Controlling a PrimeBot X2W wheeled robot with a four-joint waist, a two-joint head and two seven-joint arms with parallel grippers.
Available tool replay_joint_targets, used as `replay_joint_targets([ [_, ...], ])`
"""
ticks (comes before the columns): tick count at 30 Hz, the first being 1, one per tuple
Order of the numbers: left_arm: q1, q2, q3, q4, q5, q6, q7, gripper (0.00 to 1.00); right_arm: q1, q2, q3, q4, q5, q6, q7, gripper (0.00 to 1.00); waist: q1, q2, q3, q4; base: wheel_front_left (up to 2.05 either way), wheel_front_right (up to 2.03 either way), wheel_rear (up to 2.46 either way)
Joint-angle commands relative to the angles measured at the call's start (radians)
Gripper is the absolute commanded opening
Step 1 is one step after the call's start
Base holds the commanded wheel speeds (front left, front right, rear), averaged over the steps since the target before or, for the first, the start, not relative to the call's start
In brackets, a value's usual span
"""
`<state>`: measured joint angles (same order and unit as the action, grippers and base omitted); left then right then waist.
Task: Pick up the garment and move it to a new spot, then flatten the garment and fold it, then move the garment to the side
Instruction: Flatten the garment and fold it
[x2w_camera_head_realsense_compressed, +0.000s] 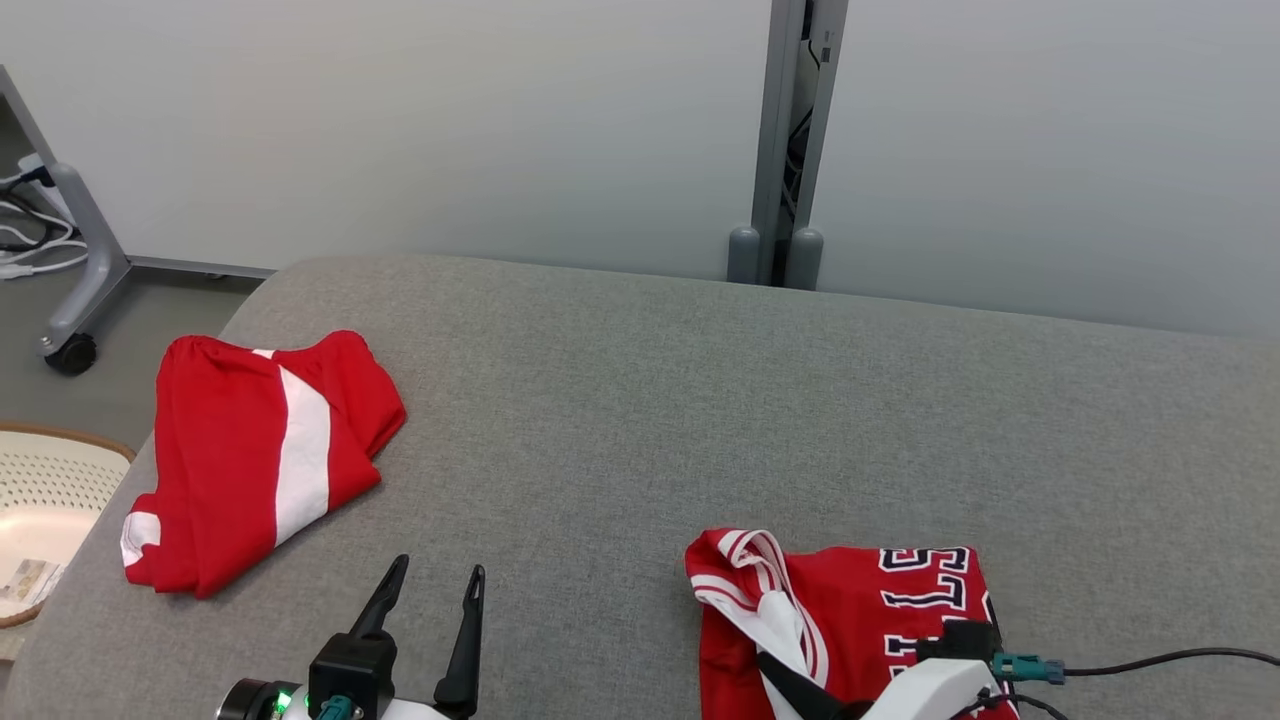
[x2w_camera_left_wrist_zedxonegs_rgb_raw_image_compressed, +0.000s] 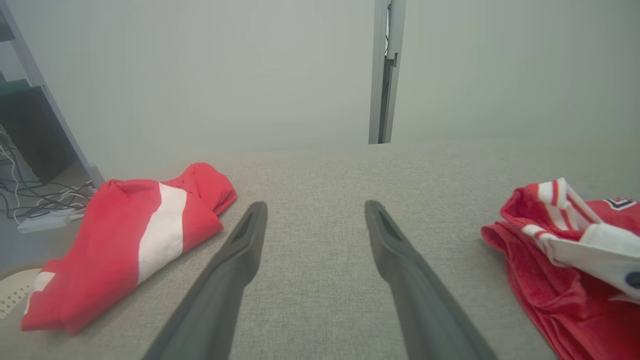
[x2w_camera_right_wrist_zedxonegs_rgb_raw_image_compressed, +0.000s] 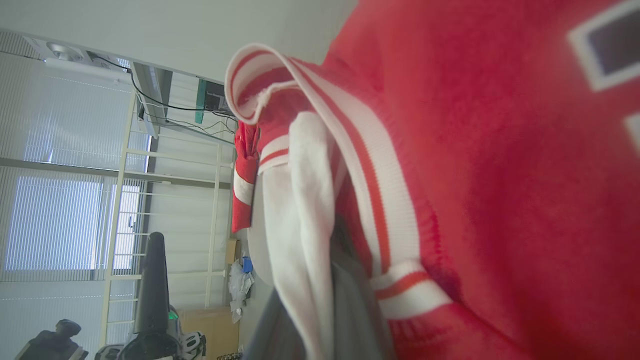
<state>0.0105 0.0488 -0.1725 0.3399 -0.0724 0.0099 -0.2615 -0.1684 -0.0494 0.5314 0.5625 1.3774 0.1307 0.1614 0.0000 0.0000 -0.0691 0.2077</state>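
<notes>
A red garment (x2w_camera_head_realsense_compressed: 860, 610) with navy and white letters and striped white trim lies bunched at the near right of the grey fabric-covered table (x2w_camera_head_realsense_compressed: 640, 400). My right gripper (x2w_camera_head_realsense_compressed: 785, 675) is shut on its white-trimmed edge; in the right wrist view the white fabric (x2w_camera_right_wrist_zedxonegs_rgb_raw_image_compressed: 300, 210) drapes over the grey fingers (x2w_camera_right_wrist_zedxonegs_rgb_raw_image_compressed: 350, 300) and the red cloth (x2w_camera_right_wrist_zedxonegs_rgb_raw_image_compressed: 500, 175) rises beside them. The same garment (x2w_camera_left_wrist_zedxonegs_rgb_raw_image_compressed: 550, 280) shows at the right of the left wrist view. My left gripper (x2w_camera_head_realsense_compressed: 438, 568) (x2w_camera_left_wrist_zedxonegs_rgb_raw_image_compressed: 316, 205) hovers open over bare table at the near left, holding nothing.
A second red garment with a white stripe (x2w_camera_head_realsense_compressed: 260, 450) (x2w_camera_left_wrist_zedxonegs_rgb_raw_image_compressed: 125, 240) lies folded at the table's left edge. A white perforated basket (x2w_camera_head_realsense_compressed: 40, 500) stands on the floor beyond that edge. A wheeled stand leg (x2w_camera_head_realsense_compressed: 80, 280) and grey partition post (x2w_camera_head_realsense_compressed: 790, 150) are behind.
</notes>
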Motion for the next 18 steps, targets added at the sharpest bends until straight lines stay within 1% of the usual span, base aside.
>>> replay_joint_targets([
  [1,-0.018,0.004,0.001,0.002,0.004,-0.003,-0.004,1.00,-0.015,-0.004,0.016,0.007,0.016,0.000,-0.013,0.00,0.0000,0.0000,0.006,0.008,0.00,0.00,0.00],
  [3,-0.020,0.004,-0.002,0.004,0.004,-0.005,-0.004,1.00,-0.024,-0.004,0.043,0.027,0.031,0.000,-0.027,0.00,0.0000,0.0000,0.010,0.015,0.00,0.00,0.00],
  [4,-0.020,0.004,-0.004,0.005,0.003,-0.005,-0.004,1.00,-0.030,-0.004,0.053,0.042,0.033,0.000,-0.041,0.02,0.0000,0.0000,0.011,0.019,0.00,0.00,0.00],
  [5,-0.020,0.004,-0.006,0.005,0.002,-0.004,-0.004,1.00,-0.038,-0.005,0.058,0.060,0.034,0.000,-0.057,0.41,0.0000,0.0000,0.012,0.023,0.00,0.00,0.00],
  [6,-0.021,0.004,-0.007,0.006,0.000,-0.002,-0.004,1.00,-0.045,-0.005,0.065,0.075,0.041,0.000,-0.067,1.00,0.0000,0.0000,0.013,0.026,0.00,0.00,0.00],
  [10,-0.019,0.004,-0.006,0.005,-0.007,0.004,-0.004,1.00,-0.072,-0.004,0.095,0.091,0.081,0.000,-0.084,1.00,0.0000,0.0000,0.016,0.032,0.00,0.00,0.00],
  [13,-0.015,0.004,-0.006,0.007,-0.011,0.007,-0.004,1.00,-0.088,-0.004,0.116,0.079,0.112,0.000,-0.083,1.00,0.0000,0.0000,0.013,0.032,0.00,0.00,0.00],
  [18,-0.011,0.004,-0.006,0.013,-0.016,0.010,-0.004,1.00,-0.113,-0.003,0.155,0.006,0.194,0.000,-0.070,1.00,0.0000,0.0000,0.000,0.027,0.00,0.00,0.00],
])
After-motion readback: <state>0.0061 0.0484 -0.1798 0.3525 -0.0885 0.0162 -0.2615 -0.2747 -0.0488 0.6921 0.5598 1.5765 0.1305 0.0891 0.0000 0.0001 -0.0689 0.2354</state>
